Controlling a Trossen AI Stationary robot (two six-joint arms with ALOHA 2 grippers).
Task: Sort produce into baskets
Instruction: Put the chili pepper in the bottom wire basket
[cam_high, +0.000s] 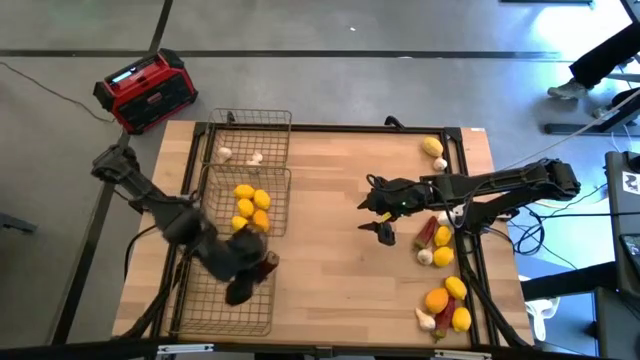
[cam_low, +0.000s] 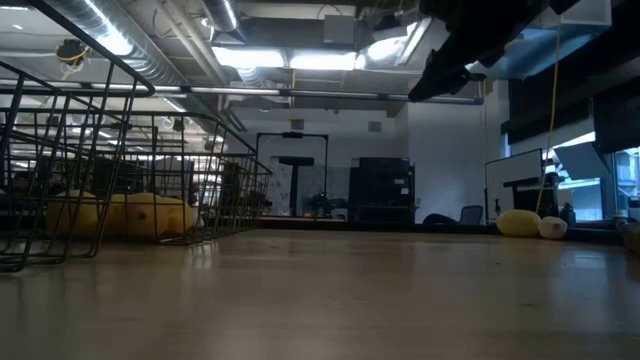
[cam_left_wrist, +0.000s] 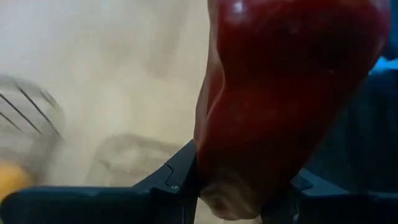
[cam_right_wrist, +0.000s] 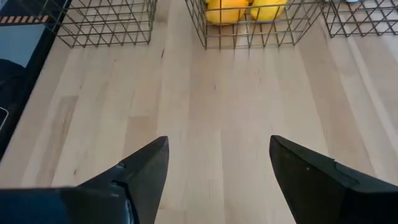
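Red chili pepper (cam_left_wrist: 280, 106) pinched between left fingers (cam_left_wrist: 180, 177); right fingers (cam_right_wrist: 146, 171) spread, empty.

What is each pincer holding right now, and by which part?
The left pincer grips a glossy red chili pepper at its narrow lower end, over the near wire mesh basket. The right pincer is open, holding nothing.
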